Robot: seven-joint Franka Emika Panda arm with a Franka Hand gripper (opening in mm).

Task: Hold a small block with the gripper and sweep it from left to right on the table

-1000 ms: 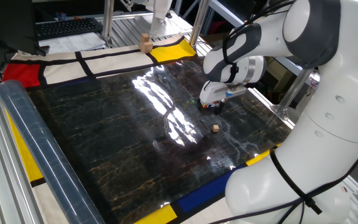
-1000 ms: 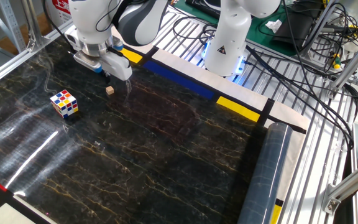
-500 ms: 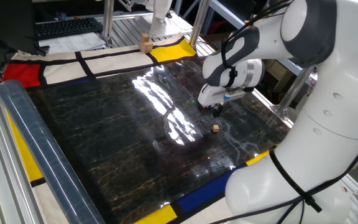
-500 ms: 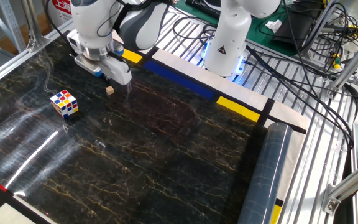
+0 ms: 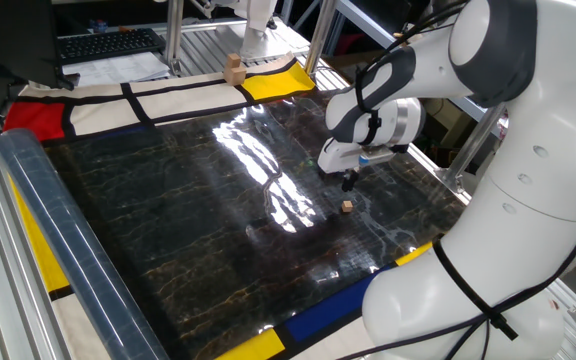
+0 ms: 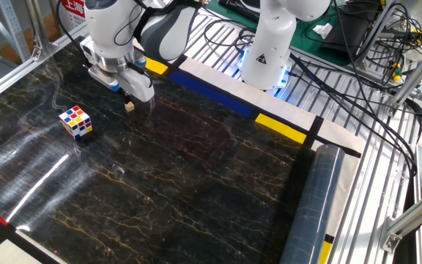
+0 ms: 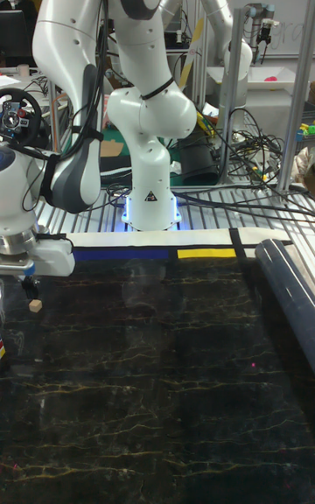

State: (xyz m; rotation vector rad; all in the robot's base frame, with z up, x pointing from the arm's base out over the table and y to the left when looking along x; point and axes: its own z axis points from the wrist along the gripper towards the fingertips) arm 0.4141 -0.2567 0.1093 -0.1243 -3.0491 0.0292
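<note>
- Right of centre in one fixed view, the gripper (image 5: 349, 183) hangs at the tip of the white arm (image 5: 488, 60), just above the small block (image 5: 347, 206), which sits on the table (image 5: 188, 220).
- Upper left in the other fixed view, the same gripper (image 6: 128, 96) hovers right over the small block (image 6: 129, 106); the fingertips look close to the block's top, but I cannot tell whether they touch it.
- At the left edge of the tall fixed view, the gripper (image 7: 26, 282) shows dark with a blue detail, and the small block (image 7: 35, 304) lies just below it and a little to the right, on the table (image 7: 175, 381).
- The jaws are together, shut; they are small and dark against the dark surface in all three views, and nothing is seen clamped between them.
- Left of the small block in the other fixed view, a multicoloured puzzle cube (image 6: 75, 122) rests on the table (image 6: 182, 183), clearly apart from the block.
- At the top of one fixed view, a larger wooden block (image 5: 233, 68) stands on the white border panel, well apart from the arm, beside a yellow panel (image 5: 276, 82).
- Along the left side of that view lies a grey roll (image 5: 58, 240); the same roll (image 6: 310, 205) runs along the right side in the other fixed view.
- Upper left of one fixed view holds a red panel (image 5: 36, 116).
</note>
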